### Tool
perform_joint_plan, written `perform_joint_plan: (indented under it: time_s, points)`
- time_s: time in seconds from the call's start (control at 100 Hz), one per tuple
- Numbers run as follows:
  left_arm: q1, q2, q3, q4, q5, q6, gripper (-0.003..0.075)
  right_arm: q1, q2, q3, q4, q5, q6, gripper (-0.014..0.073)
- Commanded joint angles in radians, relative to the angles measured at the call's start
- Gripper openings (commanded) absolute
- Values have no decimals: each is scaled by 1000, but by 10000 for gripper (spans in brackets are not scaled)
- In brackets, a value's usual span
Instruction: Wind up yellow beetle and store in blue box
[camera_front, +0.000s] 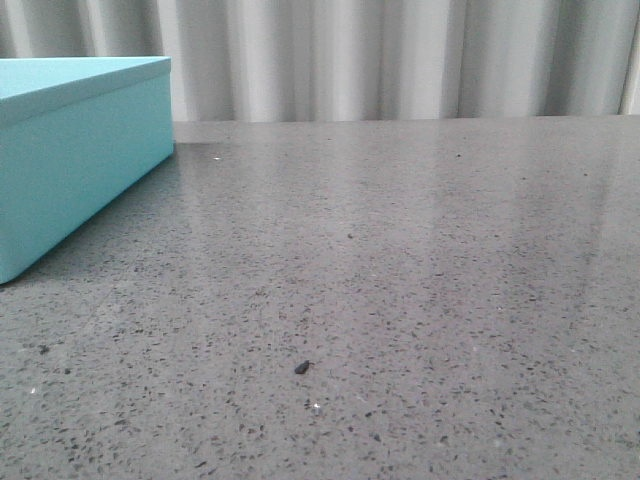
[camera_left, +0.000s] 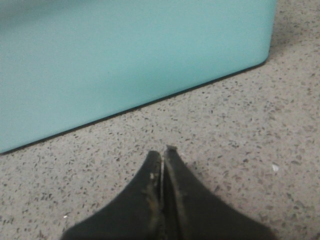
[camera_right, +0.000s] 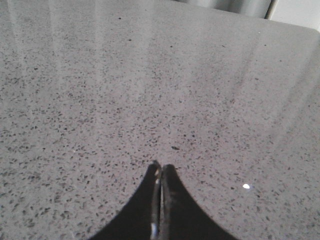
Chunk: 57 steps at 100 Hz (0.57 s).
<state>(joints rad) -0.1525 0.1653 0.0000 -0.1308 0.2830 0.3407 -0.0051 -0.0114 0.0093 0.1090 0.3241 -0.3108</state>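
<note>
Yellow beetle not visible in any view, so its location can't be told; it may be inside the box or out of frame. Blue box (camera_front: 75, 150) sits at upper left of the front view on the grey speckled table (camera_front: 400, 280), with its lid on as far as the flat top edge shows. Interior hidden. So task stage is ambiguous: either nothing has started or the toy is already stored, and the frames don't settle it. Neither claw carries the car, so winding is not happening at this moment.

Left gripper (camera_left: 163, 152): fingers pressed together, no gap, holding nothing. Tips low over the table; contact with the surface can't be confirmed. The box side fills the upper part of the left wrist view, near the tips but apart from them.

Right gripper (camera_right: 161, 167): also fully closed, empty, over bare table in the lower centre of its view. A small white speck (camera_right: 245, 186) lies beside it at lower right, not touching.

Neither arm shows in the front view.
</note>
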Motion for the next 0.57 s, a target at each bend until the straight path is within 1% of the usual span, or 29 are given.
perform_joint_plan:
  time_s: [0.0,0.56]
  points:
    - [2,9,24,-3,-66,-5,-21,-8,-19,25,7,-12,4,-80]
    - [2,9,24,-3,-66,-5,-21,3,-19,25,7,-13,4,-80]
